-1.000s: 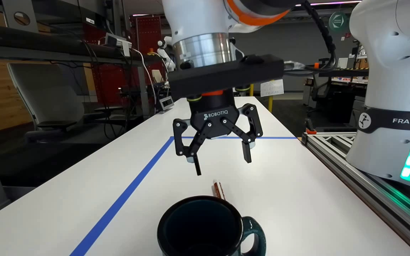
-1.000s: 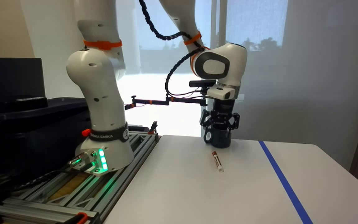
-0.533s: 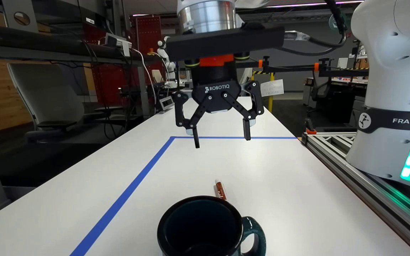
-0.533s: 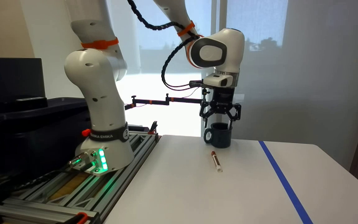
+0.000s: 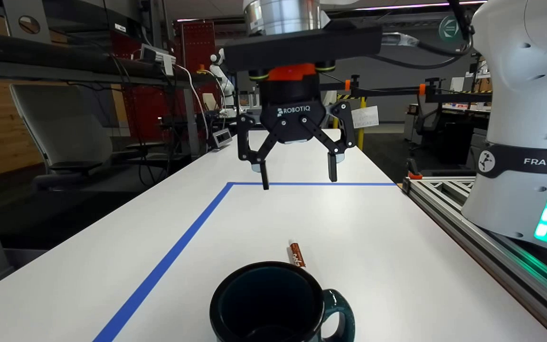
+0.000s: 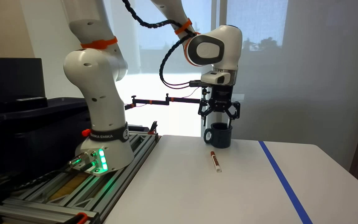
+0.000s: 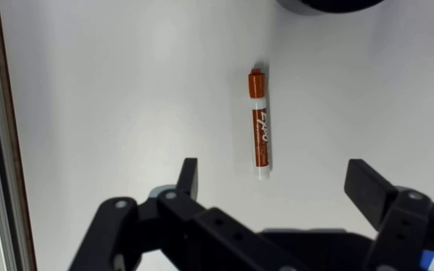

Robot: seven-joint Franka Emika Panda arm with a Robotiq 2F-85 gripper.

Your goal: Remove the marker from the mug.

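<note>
The marker is a white stick with an orange-red cap and label. It lies flat on the white table outside the mug in both exterior views (image 5: 297,255) (image 6: 215,161) and in the wrist view (image 7: 260,131). The dark glossy mug (image 6: 221,137) stands upright, handle to the side. Its dark inside (image 5: 269,304) shows nothing in it, though the lower part is dim. Only the mug's edge (image 7: 332,4) shows at the top of the wrist view. My gripper (image 5: 299,184) is open and empty, high above the table. In the wrist view its fingertips (image 7: 271,169) are apart, either side of the marker's white end.
A blue tape line (image 6: 286,183) runs along the table. The robot's base (image 6: 106,149) stands on a metal frame at the table's edge (image 7: 11,131). A black bar (image 6: 183,100) stretches behind the arm. A shelf (image 5: 88,66) and chair stand beyond the table.
My gripper has risen well above the table and become more level, staying open. The marker has rolled slightly on the table, and its label has turned upward. The mug has not moved.
</note>
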